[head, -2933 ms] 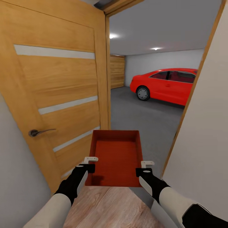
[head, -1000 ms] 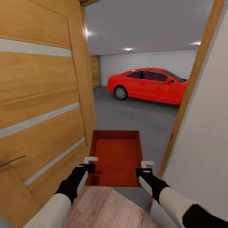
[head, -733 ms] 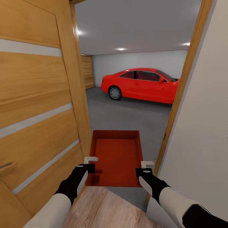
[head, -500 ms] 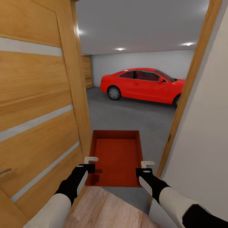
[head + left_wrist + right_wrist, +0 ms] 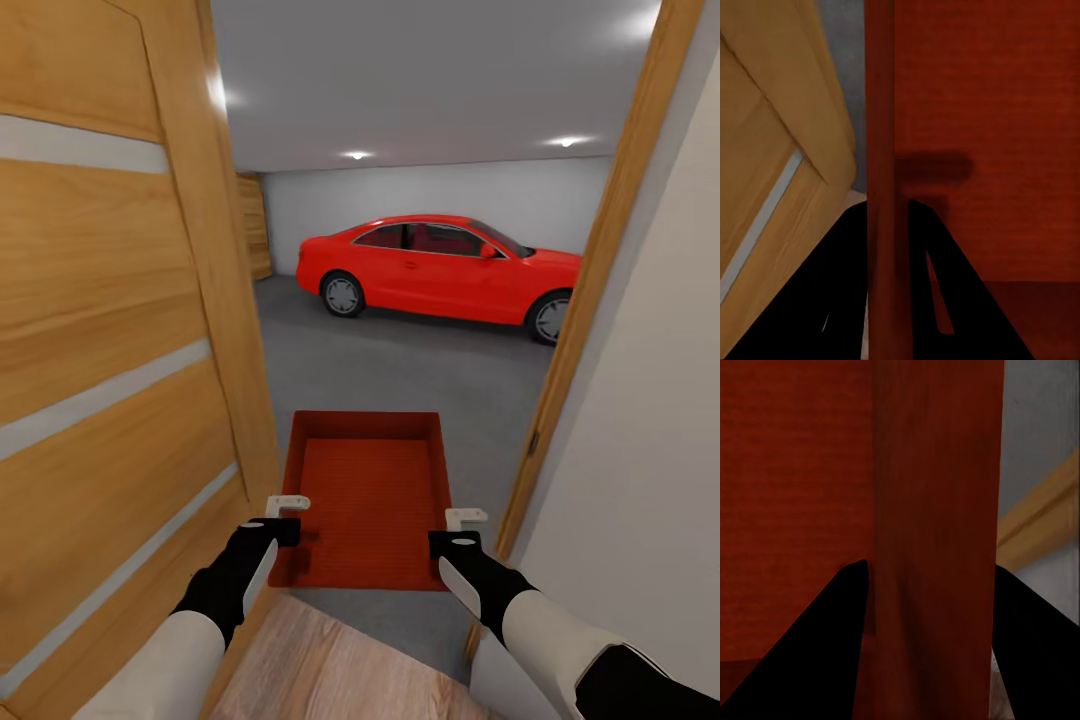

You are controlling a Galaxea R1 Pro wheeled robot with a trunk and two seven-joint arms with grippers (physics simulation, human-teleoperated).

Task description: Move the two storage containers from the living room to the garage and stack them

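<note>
We hold one red container point(image 5: 366, 495) in the doorway: our left gripper point(image 5: 288, 515) and right gripper point(image 5: 458, 528) each clamp a side wall.

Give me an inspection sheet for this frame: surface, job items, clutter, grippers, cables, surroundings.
Surface: grey garage floor ahead through the doorway; wood-plank floor under the robot.
Job's things: one red storage container, open-topped and empty, held level between both arms, just past the threshold. A second container: nothing seen.
Clutter: nothing seen.
Grippers: left gripper clamps the container's left wall, right gripper its right wall; each wrist view shows a wall between the fingers.
Cables: nothing seen.
Surroundings: open wooden door close on the left, door frame and white wall close on the right, red car parked at the back.
</note>
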